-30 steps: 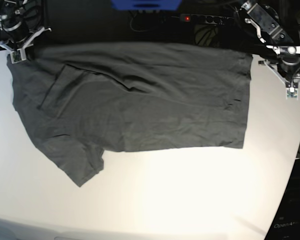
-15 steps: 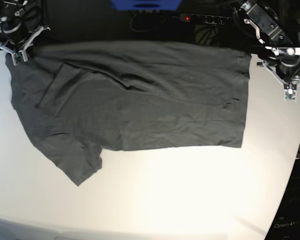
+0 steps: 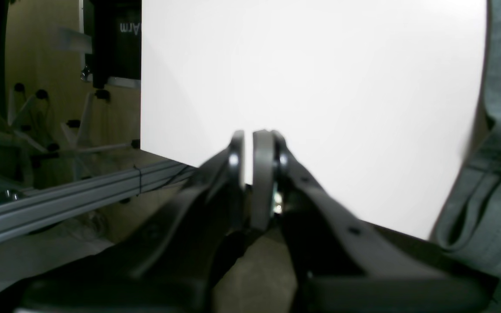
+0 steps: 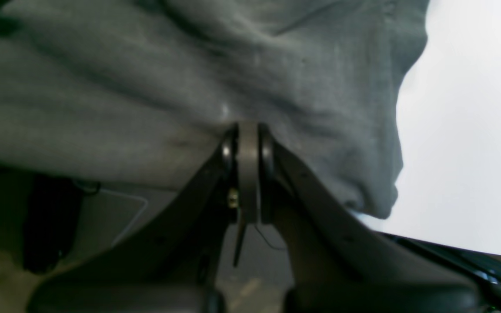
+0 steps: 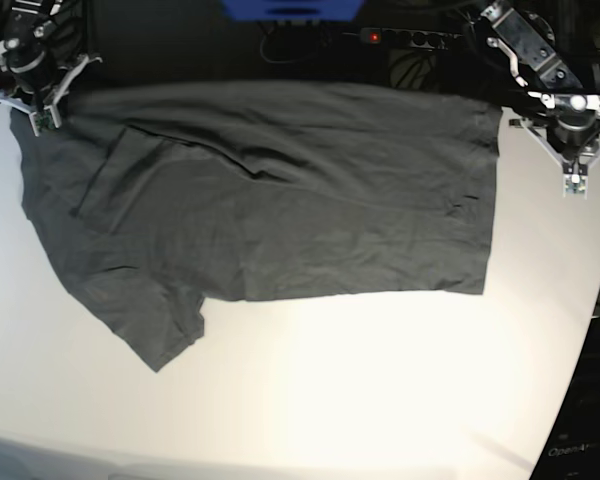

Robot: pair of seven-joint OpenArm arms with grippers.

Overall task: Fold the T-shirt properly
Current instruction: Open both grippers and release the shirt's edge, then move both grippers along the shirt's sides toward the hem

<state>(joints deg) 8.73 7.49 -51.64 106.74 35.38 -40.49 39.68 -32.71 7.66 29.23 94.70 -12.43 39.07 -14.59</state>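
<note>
Since the earlier frames both grippers have barely moved, and the T-shirt has stayed put, its hem edge and lower sleeve sitting in the same place as before.

The T-shirt lies spread across the far half of the table, dark charcoal-grey and wrinkled, its far edge running along the table's back edge. One sleeve juts out toward the near side at the base view's left end of the shirt; the straight hem forms the shirt's end on that view's right.

The right gripper sits at the shirt's far corner on the base view's left. In its wrist view the right gripper has its jaws pressed fully together, tips hovering above the T-shirt.

The left gripper hangs just beyond the shirt's hem end, apart from the cloth, over bare table. In its wrist view the left gripper is closed to a hairline slit with nothing between the jaws; the T-shirt shows as a folded hem edge off to one side.
</note>
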